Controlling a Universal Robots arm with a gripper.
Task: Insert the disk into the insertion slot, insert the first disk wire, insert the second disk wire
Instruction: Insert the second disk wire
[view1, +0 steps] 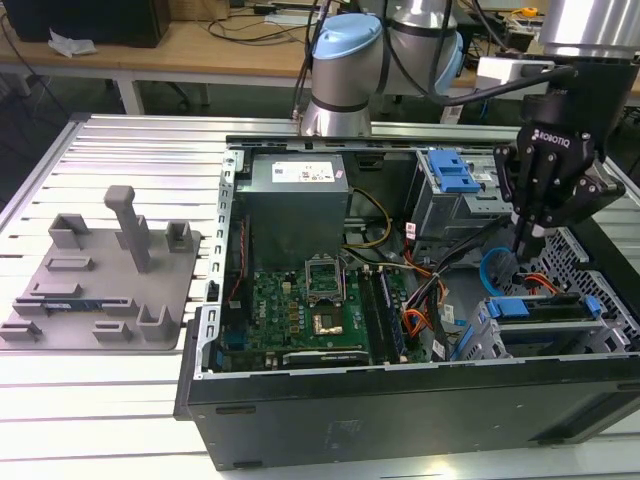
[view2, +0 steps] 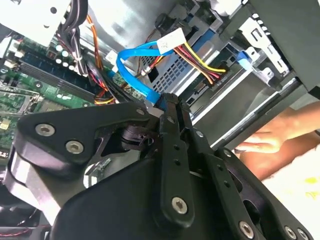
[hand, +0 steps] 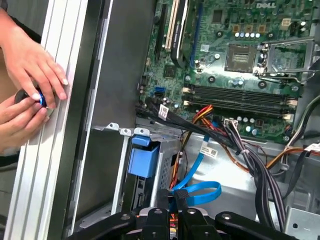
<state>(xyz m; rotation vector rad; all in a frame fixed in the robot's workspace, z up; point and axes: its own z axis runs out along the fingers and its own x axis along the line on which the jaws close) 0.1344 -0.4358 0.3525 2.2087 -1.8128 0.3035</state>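
I'm hanging over the open computer case (view1: 420, 400), at its end on the exterior view's right, with my gripper (view1: 528, 243) pointing down at a slight tilt just above the insertion slot (view1: 560, 335). My fingers (view2: 172, 130) are pressed close together, a narrow stance; in both wrist views the blue flat cable (hand: 197, 192) loops right at their tips, though I cannot tell whether I actually pinch it or only touch it.

The disk (view1: 535, 308) sits in the low grey cage already, standing on edge, its bright blue carrier showing along the top edge. Its long axis runs across the exterior view, left to right, level with the case floor. In the first wrist view the blue carrier tab (hand: 143, 159) sticks up at the cage's edge.

From the second wrist view, a bundle of yellow, red and black wires (view2: 202, 62) ends in a plug at the back of the drive cage, and the blue cable curves round beside it.

Inside the case: the green motherboard (view1: 310, 310) lies on the floor, the grey power supply (view1: 297, 205) stands behind it, and a taller bay with a blue latch (view1: 452, 175) sits further back. Orange and black cables (hand: 250, 155) trail between board and cage.

A person's hands (hand: 30, 95) rest on the ribbed table (view1: 130, 150) just outside the case wall, holding a small dark object. A grey fixture tray (view1: 100, 280) lies on the table, on the exterior view's left.
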